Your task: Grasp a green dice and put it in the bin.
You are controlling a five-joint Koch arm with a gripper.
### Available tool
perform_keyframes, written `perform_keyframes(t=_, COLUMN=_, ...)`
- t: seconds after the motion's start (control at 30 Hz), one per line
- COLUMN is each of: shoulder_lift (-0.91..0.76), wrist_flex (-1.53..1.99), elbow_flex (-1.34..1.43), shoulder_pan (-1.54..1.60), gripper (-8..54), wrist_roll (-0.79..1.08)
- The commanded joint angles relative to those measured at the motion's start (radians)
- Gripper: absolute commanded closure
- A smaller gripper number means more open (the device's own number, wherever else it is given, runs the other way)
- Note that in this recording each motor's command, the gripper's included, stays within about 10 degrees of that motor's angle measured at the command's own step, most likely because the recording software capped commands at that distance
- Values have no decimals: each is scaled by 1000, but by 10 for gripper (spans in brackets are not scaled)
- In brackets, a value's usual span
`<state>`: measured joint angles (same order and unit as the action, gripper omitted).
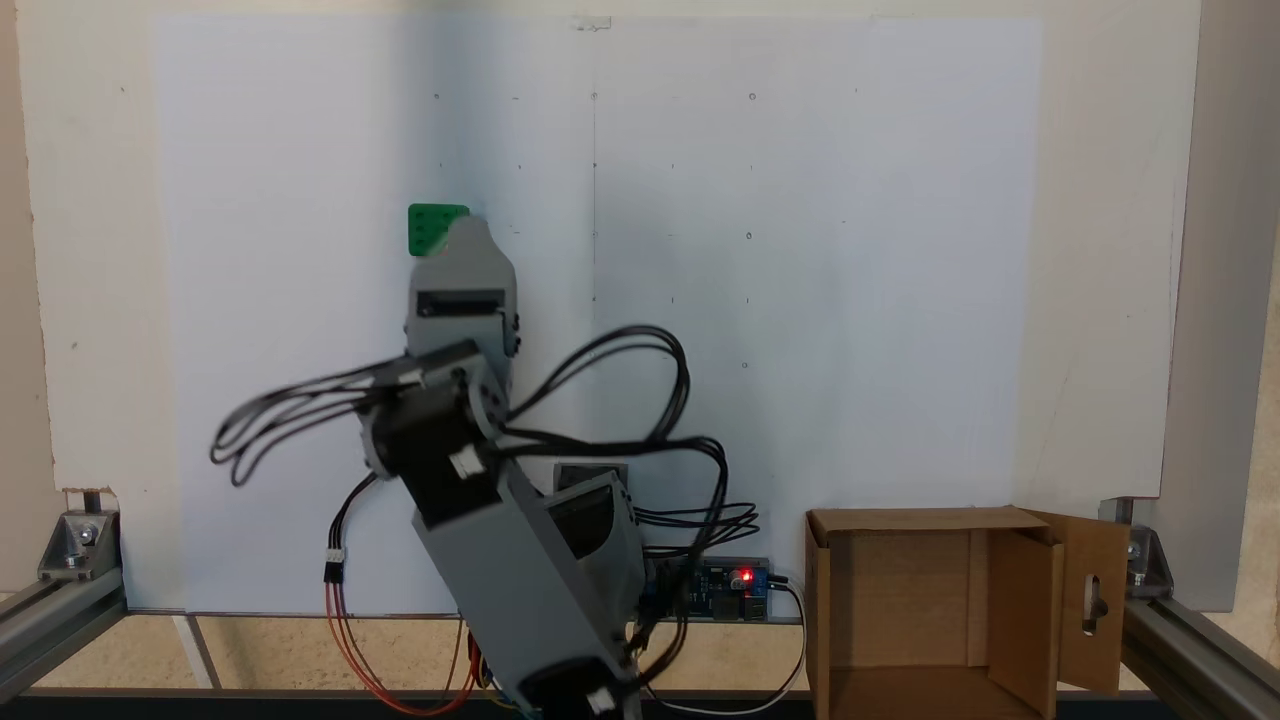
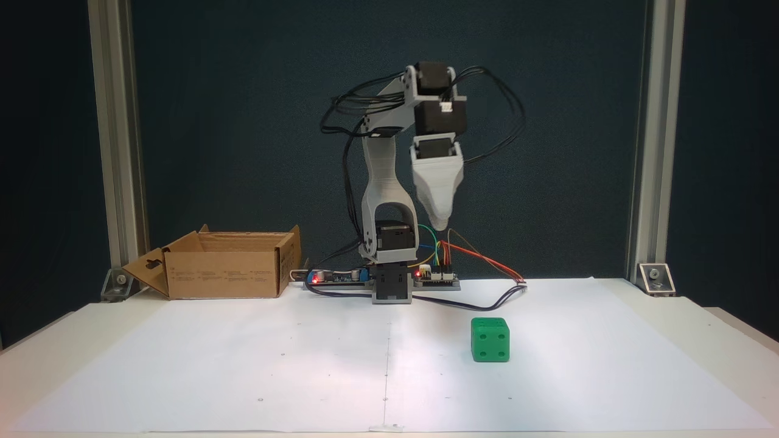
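Note:
The green dice (image 2: 490, 339) rests on the white paper, right of centre and in front of the arm's base; in the other fixed view the green dice (image 1: 430, 228) is partly covered by the arm's tip. My gripper (image 2: 439, 224) points down at a slant, high above the table, behind and slightly left of the dice, and holds nothing. It shows as a single tapered tip (image 1: 466, 238), so the jaws' stand is unclear. The bin (image 2: 225, 274), a brown cardboard box with open flaps, stands at the back left; in the other view the bin (image 1: 1015, 600) sits at the lower right.
Circuit boards with red lights (image 2: 331, 277) and loose cables (image 2: 487, 267) lie around the arm's base (image 2: 391, 286). Aluminium frame posts (image 2: 644, 140) stand at both back corners. White paper (image 2: 243, 365) covers the table.

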<state>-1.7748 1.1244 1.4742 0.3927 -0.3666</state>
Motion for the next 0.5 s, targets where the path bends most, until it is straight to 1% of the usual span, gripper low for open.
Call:
perform_keyframes(t=0.0, shoulder_lift=35, wrist_flex=12, elbow_flex=-95, shoulder_pan=15, gripper=22, wrist_roll=-104)
perform_keyframes(t=0.23, shoulder_lift=186, wrist_flex=0, elbow_flex=-238, shoulder_pan=29, gripper=19, wrist_roll=-233)
perform_keyframes(t=0.47, shoulder_lift=328, wrist_flex=-25, elbow_flex=-313, shoulder_pan=75, gripper=18, wrist_roll=-270)
